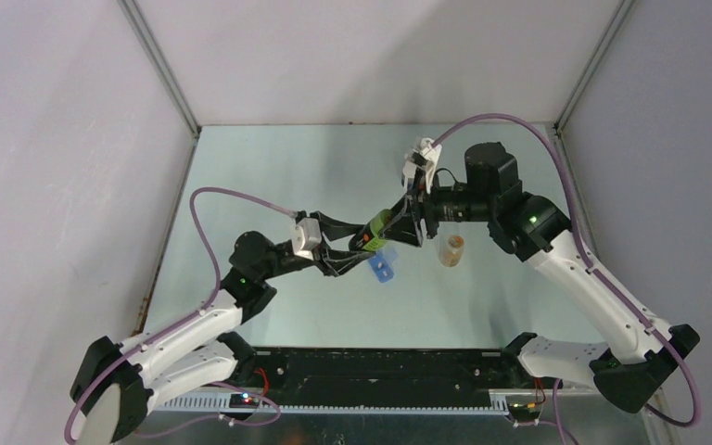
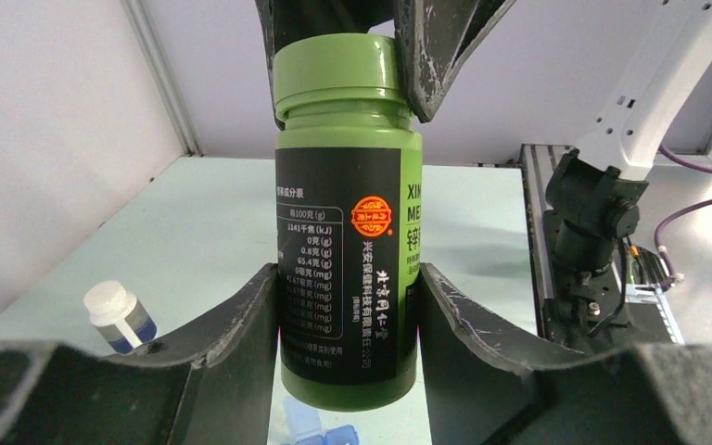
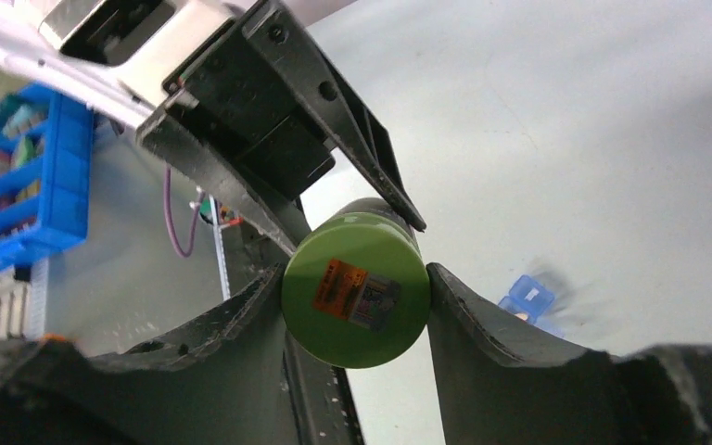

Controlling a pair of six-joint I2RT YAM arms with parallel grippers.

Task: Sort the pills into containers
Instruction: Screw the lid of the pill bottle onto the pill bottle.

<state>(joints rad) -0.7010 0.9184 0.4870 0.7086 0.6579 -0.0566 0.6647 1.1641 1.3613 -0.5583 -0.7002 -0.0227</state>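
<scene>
Robotics lab cell: a pale table [image 1: 334, 176] walled by plain white panels [image 1: 56, 139] on metal framing [image 1: 160, 69], black mounting rail [image 1: 380, 366] near (blue storage bins [image 3: 28, 185] nearby).

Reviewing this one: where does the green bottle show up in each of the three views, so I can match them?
Top external: green bottle at picture centre, slanted, just above the blue pill organizer.
Left wrist: bottle fills the centre, lid at the top; organizer at the bottom edge.
Right wrist: bottle lower centre, lid seen end-on; organizer to its right.
Shared landmark: the blue pill organizer.
</scene>
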